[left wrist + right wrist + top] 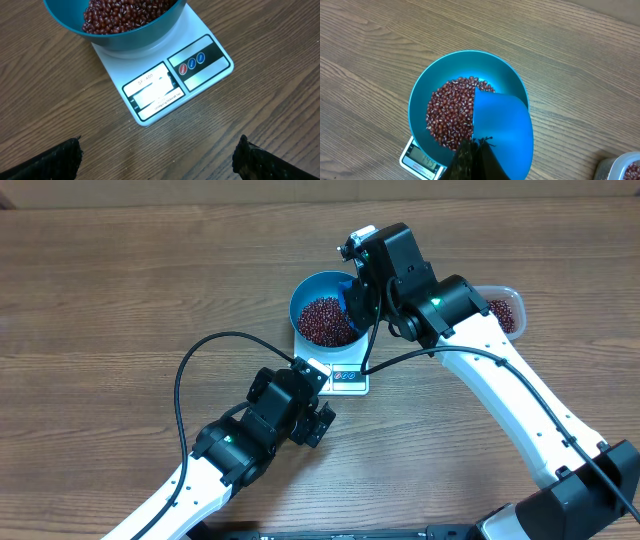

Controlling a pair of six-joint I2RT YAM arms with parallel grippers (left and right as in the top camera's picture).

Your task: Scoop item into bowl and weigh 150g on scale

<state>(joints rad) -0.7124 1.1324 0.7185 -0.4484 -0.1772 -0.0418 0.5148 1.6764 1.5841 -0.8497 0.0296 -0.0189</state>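
On the wood table (120, 280), biggest first: right arm (500, 370) reaches across to the bowl, left arm (230, 445) sits short of the scale. left gripper (157, 160) jaws wide apart, holding nothing, hovering over bare wood just in front of the scale's panel edge. right gripper (472, 152) clamped tight on the scoop (502, 125), handle buried in the grip. bowl (420, 95) sits on the scale (200, 30) and covers most of the platform, only the panel strip pokes out. tub (505, 310) is out to the right, half behind the right arm, well apart from the bowl, some beans showing in it. scoop is down inside the bowl over the right side of the heap, tilted. No beans on the face I can see, so it looks empty. Can't tell if it touches the wall. beans (450, 115) heaped in the bowl bottom, well below the rim. display (152, 92) is glared out from the left wrist and too small from the right, unreadable. Handling, my read: beans are hard, smooth and loose, so they'll roll and bounce. Don't pinch them, move them only by scoop, gripped at the handle, and tip slowly in small trickles near target. Keep scoop and arms off the bowl and scale, since any contact likely skews the reading.
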